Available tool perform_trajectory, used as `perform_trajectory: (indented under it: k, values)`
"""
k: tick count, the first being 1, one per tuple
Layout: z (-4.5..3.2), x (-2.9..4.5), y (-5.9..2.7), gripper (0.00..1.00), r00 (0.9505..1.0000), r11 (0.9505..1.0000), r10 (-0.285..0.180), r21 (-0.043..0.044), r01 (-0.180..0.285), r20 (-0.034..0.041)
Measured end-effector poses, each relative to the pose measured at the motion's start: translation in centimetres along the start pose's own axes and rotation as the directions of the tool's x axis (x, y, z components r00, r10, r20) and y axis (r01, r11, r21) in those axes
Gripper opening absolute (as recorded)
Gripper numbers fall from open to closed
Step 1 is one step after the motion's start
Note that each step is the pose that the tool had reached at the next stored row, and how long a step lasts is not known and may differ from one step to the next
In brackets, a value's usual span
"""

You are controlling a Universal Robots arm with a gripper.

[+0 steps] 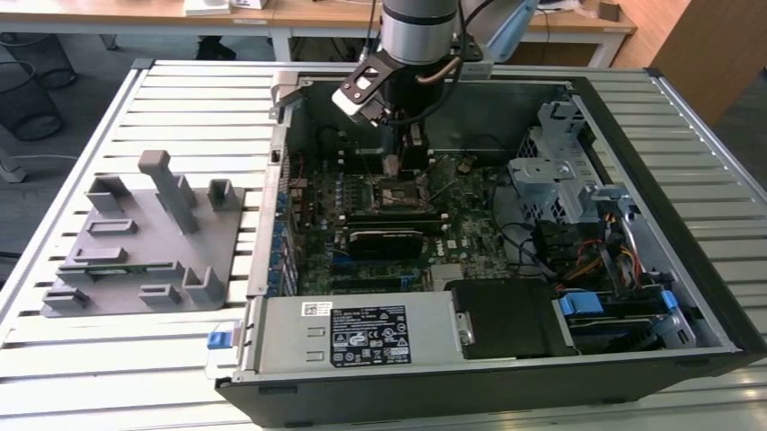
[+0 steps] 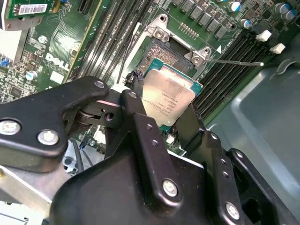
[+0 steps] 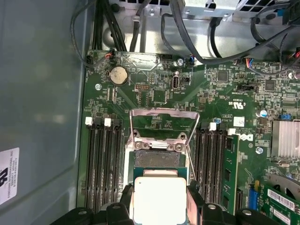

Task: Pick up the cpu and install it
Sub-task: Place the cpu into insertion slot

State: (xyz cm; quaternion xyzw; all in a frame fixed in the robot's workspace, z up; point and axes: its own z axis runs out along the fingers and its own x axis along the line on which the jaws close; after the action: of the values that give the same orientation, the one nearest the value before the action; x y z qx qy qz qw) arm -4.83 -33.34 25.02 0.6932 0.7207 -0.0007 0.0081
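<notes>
My fingers (image 2: 140, 129) are closed most of the way, narrowed to the width of the cpu (image 2: 169, 99), one black finger pressed against each of two opposite edges, so I have the chip clamped between them. In the first wrist view the cpu (image 3: 159, 200) sits squarely between my fingers (image 3: 195, 202) with its shiny silver-grey top facing the camera and its thin dark green rim showing along the top. In the second wrist view it looks tilted, and its far corner overlaps the near edge of the open socket (image 2: 161, 58). The chip is in my grip, not seated: in both wrist views the socket (image 3: 157, 159) shows as a bare dark field just beyond the cpu. The metal retention frame (image 3: 164, 123) stands swung up behind the socket, and a thin lever (image 2: 234, 62) sticks out sideways from its corner. Rows of memory slots (image 3: 104, 164) run along both sides of the socket on the green motherboard (image 3: 225, 93). In the exterior view my gripper (image 1: 400, 163) reaches straight down into the open computer case (image 1: 480, 386), close above the middle of the board. The case lies on its side on a slatted table (image 1: 120, 359). A grey fixture plate (image 1: 144, 238) with upright posts stands on the table at the exterior view's left, well apart from my fingers.
</notes>
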Motion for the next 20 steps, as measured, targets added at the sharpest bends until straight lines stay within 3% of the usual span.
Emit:
perform_trajectory:
  k: [15, 20]
  values:
    - [1.40, 0.25, 0.01, 0.53, 1.0000, 1.0000, 0.004, 0.0000, -0.004, 0.0002]
    - [2.20, 0.26, 0.04, 0.53, 1.0000, 1.0000, 0.005, 0.0001, -0.005, 0.0005]
